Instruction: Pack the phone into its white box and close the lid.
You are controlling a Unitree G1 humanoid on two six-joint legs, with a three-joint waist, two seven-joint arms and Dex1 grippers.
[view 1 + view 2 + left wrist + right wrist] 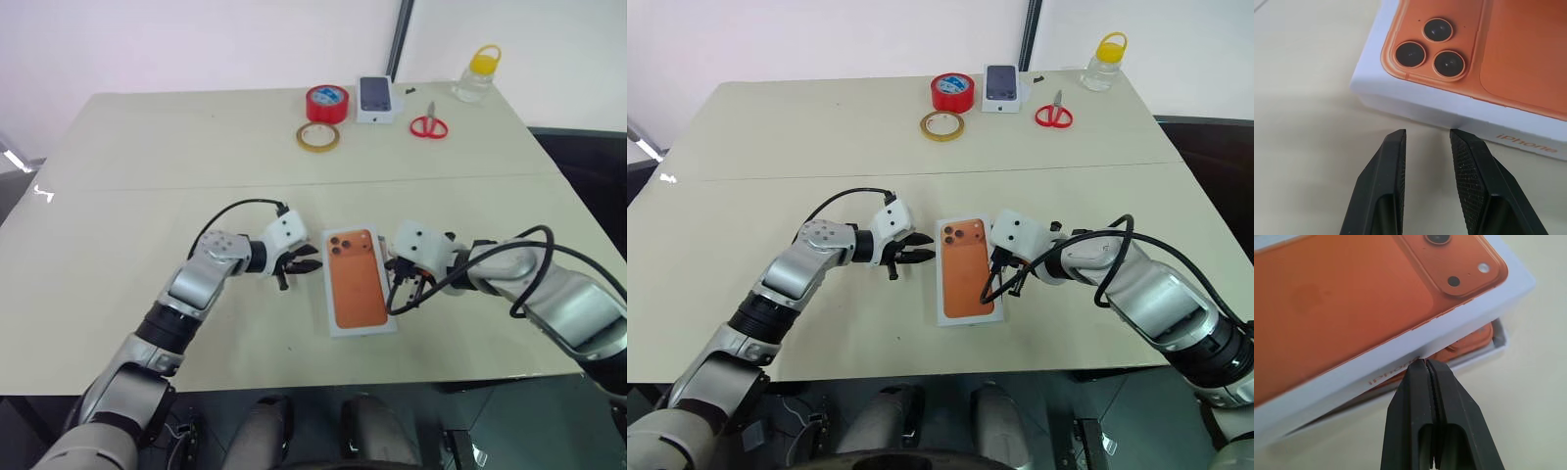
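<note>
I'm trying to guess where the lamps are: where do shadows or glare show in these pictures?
Left eye view: bright glare patches at the left edge of the table, and only soft shadows beside the arms. Right wrist view: a darker shadow beneath the lid, where it sits raised over the white box. Left wrist view: small highlights on the lid's printed lenses.

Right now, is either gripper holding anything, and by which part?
Left gripper is open and empty. Right gripper is shut at the bottom edge of the lid's side wall; whether it pinches that edge cannot be told.
</note>
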